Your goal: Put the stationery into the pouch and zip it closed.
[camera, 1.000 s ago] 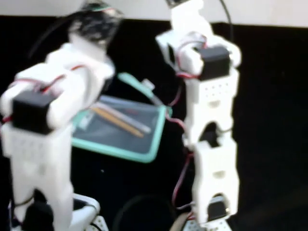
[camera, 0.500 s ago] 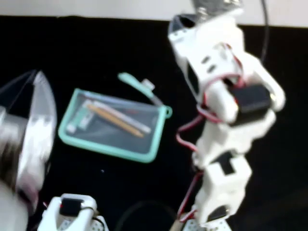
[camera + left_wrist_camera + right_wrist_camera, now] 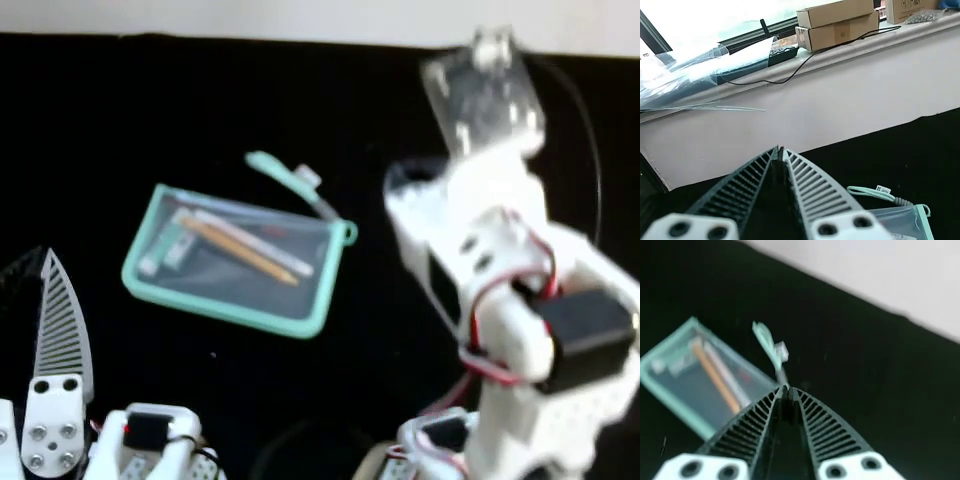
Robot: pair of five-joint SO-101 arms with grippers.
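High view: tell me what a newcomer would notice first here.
First, the teal-edged clear pouch lying flat on the black table, left of centre, with a yellow pencil and other stationery inside and a teal strap trailing from its far corner. Next, the big white right arm crowding the near right, with the left pincer shut at the near left edge.

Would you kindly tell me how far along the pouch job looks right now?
Done, it seems: the orange pencil and a pale pen lie inside the teal-edged pouch; its strap sits at one corner, so it looks zipped, though unconfirmed. In hand: nothing; the left end effector and right end effector are shut, empty, off the pouch. Left: likely only checking the zip.
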